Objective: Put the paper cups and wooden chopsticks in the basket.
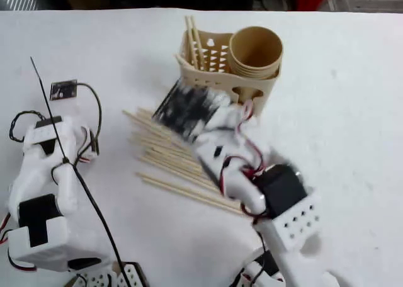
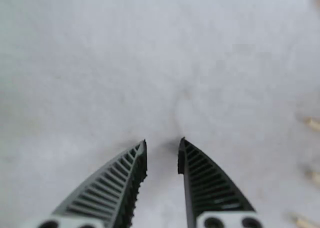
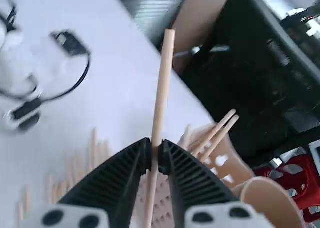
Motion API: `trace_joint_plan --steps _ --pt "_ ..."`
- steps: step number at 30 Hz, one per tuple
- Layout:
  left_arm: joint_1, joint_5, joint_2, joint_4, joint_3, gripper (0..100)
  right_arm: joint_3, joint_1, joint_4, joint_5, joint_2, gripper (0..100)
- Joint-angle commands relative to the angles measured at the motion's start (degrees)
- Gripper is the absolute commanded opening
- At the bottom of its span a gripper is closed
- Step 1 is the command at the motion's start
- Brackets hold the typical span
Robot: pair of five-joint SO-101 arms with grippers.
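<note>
The held chopstick [image 3: 161,98] is sitting between the jaws of the right gripper [image 3: 154,148], which is pinching it tight low on its length, so most of the stick is sticking out past the tips. The gripper is hanging just beside the basket [image 1: 252,90] on the side facing the arms, and the stick is not yet inside.

In the basket, a stack of paper cups [image 1: 255,51] is filling one compartment, and a few standing chopsticks [image 1: 194,38] are leaning in the other. Many loose chopsticks [image 1: 170,158] are lying in a fan on the bench [image 1: 340,111], near the basket and partly under the right arm.

To do this step well, the arm is probably going to need to bring the stick over the rim of the chopstick compartment. It should tip the stick closer to upright and let go only once the lower end is inside, without knocking the leaning sticks or pushing the basket.

The left gripper [image 2: 162,148] is resting low over bare bench, well apart from the basket, jaws slightly parted and holding nothing.
</note>
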Motion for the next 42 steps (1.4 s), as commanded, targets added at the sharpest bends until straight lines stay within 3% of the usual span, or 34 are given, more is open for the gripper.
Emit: trace_joint_plan --steps 1,8,23,27,30,36,42 --pt "0.5 0.2 -0.2 -0.8 -0.2 12 -12.7 5.0 -12.4 -9.1 8.3 1.7" --pt "0.7 0.2 -0.2 -0.8 -0.1 12 -19.8 9.3 -35.6 -12.4 21.9 1.8" --pt "0.7 0.2 -0.2 -0.8 -0.1 12 -22.4 9.7 -37.3 -12.5 30.6 1.9" --pt "0.7 0.2 -0.2 -0.8 -0.1 12 -21.0 9.7 -37.2 -12.5 29.5 7.8" --pt "0.7 0.2 -0.2 -0.8 -0.1 12 -20.9 9.5 -33.7 -12.5 28.4 11.2" --pt "0.7 0.2 -0.2 -0.8 -0.1 12 -20.8 9.6 -24.2 -12.5 23.8 6.1" --pt "0.7 0.2 -0.2 -0.8 -0.1 12 -20.7 9.2 -2.1 -12.5 16.7 1.9"
